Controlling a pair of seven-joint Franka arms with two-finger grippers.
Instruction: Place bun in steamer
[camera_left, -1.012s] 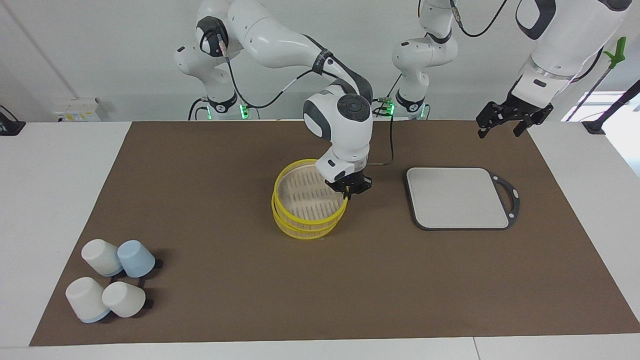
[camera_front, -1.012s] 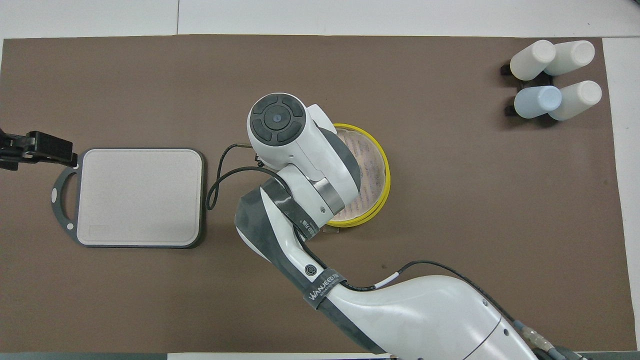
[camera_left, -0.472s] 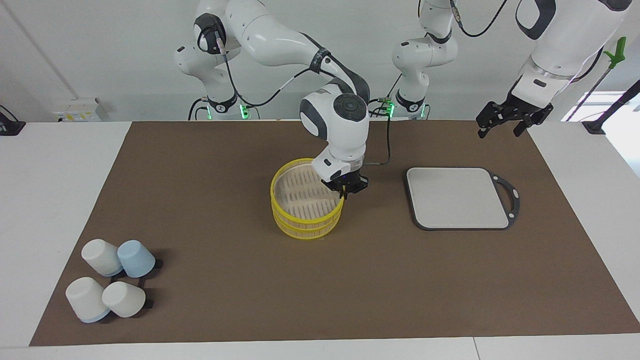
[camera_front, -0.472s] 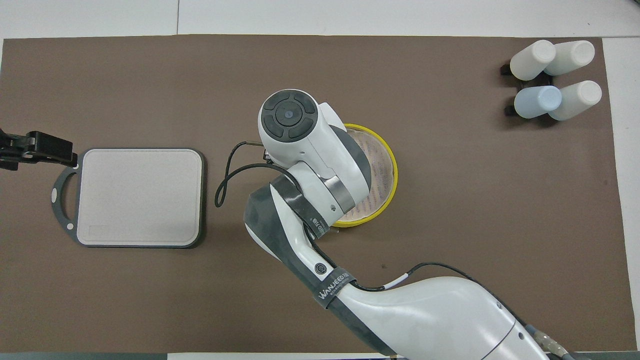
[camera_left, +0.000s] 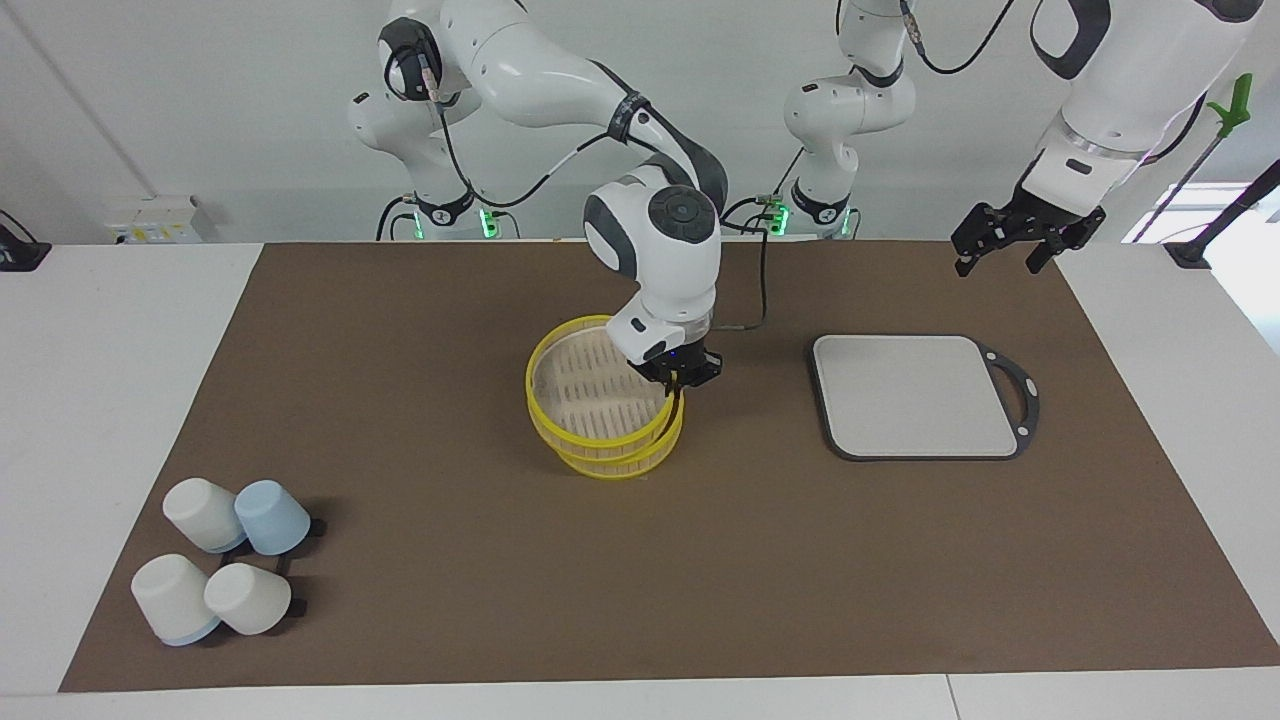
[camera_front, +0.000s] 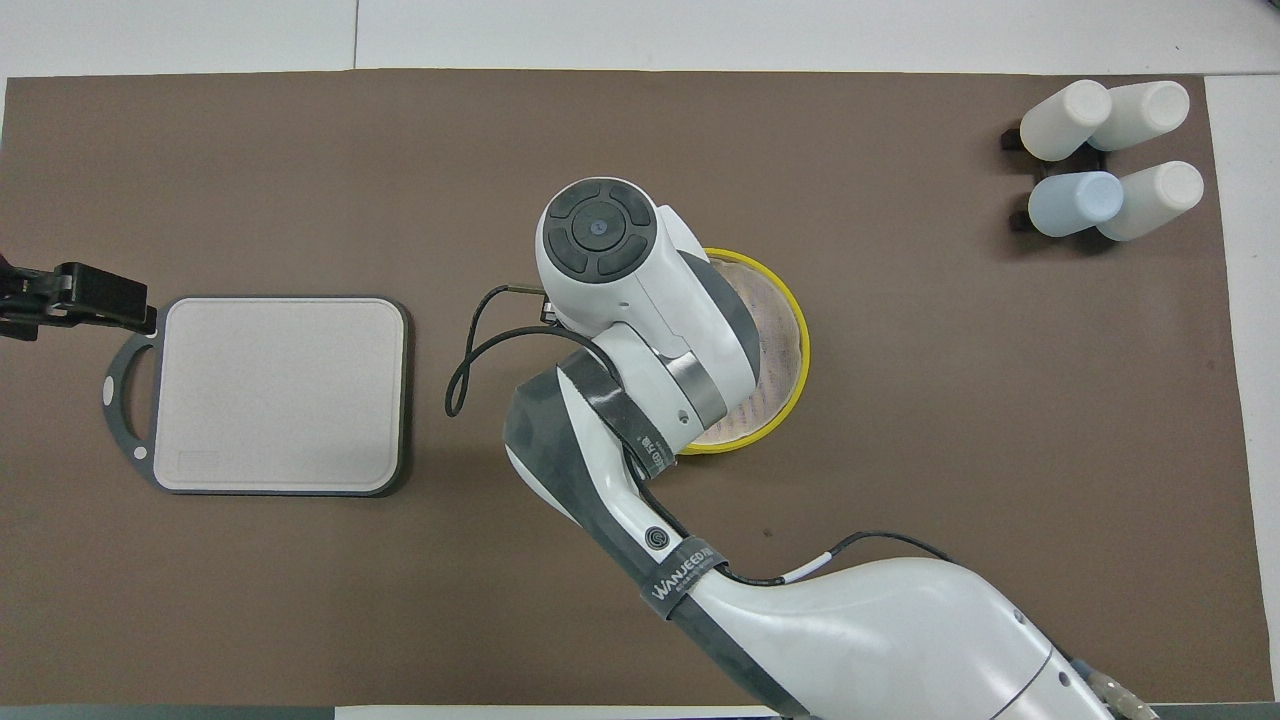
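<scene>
On steamer (camera_left: 590, 400) rim: right gripper (camera_left: 678, 378) (clamped).

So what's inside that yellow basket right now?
Only its pale slatted floor shows inside the top tier of the steamer; no bun is visible. The right gripper, shut on its rim, hides one edge, and the lower tier's inside is covered.

A brown mat (camera_left: 450, 560) covers the white bench (camera_left: 110, 400). A grey cutting board (camera_left: 915, 395) with a dark handle lies toward the left arm's end. Four upturned cups (camera_left: 225, 570), three pale and one light blue, stand clustered toward the right arm's end
</scene>
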